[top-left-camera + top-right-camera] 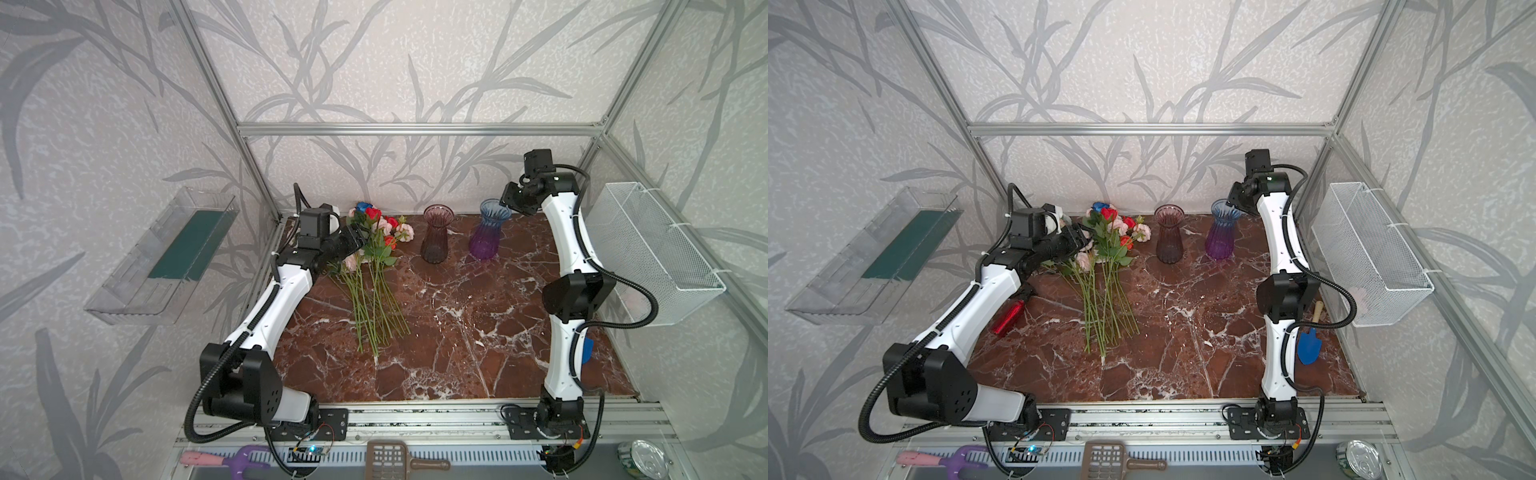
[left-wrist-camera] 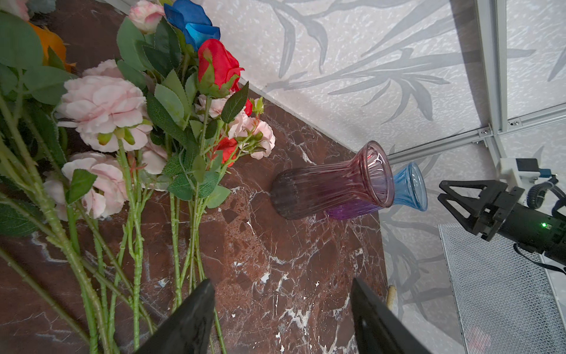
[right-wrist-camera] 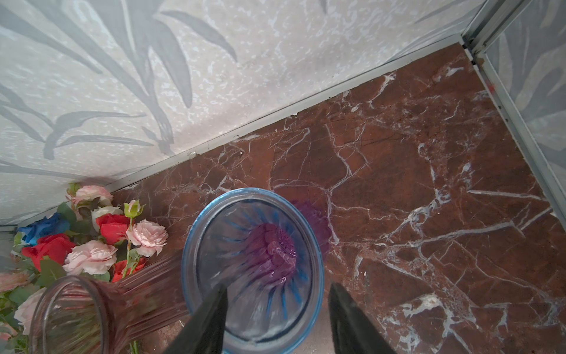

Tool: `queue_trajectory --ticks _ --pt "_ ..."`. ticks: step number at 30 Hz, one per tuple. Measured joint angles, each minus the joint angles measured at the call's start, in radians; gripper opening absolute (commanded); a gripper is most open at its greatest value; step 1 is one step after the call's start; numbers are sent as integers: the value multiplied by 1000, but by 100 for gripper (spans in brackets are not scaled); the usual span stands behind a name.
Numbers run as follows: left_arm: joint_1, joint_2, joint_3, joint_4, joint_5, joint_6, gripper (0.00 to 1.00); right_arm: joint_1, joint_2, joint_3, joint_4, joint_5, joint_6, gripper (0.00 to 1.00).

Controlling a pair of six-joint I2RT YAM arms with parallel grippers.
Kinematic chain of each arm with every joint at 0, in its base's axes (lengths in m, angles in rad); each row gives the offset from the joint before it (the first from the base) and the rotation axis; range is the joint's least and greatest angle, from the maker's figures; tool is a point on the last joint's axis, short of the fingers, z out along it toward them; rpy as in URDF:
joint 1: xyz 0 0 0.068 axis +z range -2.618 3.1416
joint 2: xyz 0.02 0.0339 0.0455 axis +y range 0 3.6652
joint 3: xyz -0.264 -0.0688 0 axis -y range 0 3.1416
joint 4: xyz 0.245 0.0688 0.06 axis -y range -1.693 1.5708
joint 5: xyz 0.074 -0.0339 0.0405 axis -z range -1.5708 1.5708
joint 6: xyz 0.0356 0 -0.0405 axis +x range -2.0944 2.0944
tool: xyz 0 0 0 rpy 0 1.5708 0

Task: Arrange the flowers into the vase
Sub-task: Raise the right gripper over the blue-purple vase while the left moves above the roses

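Observation:
The flowers (image 1: 374, 266) (image 1: 1108, 257) lie in a bunch at the back left of the marble table, blooms toward the wall: pink, red and blue (image 2: 101, 104) (image 3: 92, 254). Two vases stand upright at the back: a smoky pink vase (image 1: 437, 235) (image 1: 1169, 239) (image 2: 330, 184) and a blue-to-purple vase (image 1: 490, 232) (image 1: 1223, 232) (image 3: 254, 263). My left gripper (image 1: 357, 241) (image 2: 281, 306) hovers open over the stems, holding nothing. My right gripper (image 1: 509, 199) (image 3: 277, 306) is open astride the blue vase's rim, one finger inside, one outside.
A white wire basket (image 1: 648, 249) hangs on the right wall and a clear tray (image 1: 166, 253) on the left wall. A red bottle (image 1: 1007, 318) lies under the left arm. A blue trowel (image 1: 1308, 345) lies behind the right arm.

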Motion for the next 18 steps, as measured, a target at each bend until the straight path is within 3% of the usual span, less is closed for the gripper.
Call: queue_trajectory --ticks 3,18 --pt "-4 0 0 0 0 0 71 -8 45 63 -38 12 -4 53" --pt "-4 6 0 -18 -11 20 71 -19 77 60 -67 -37 -13 45"
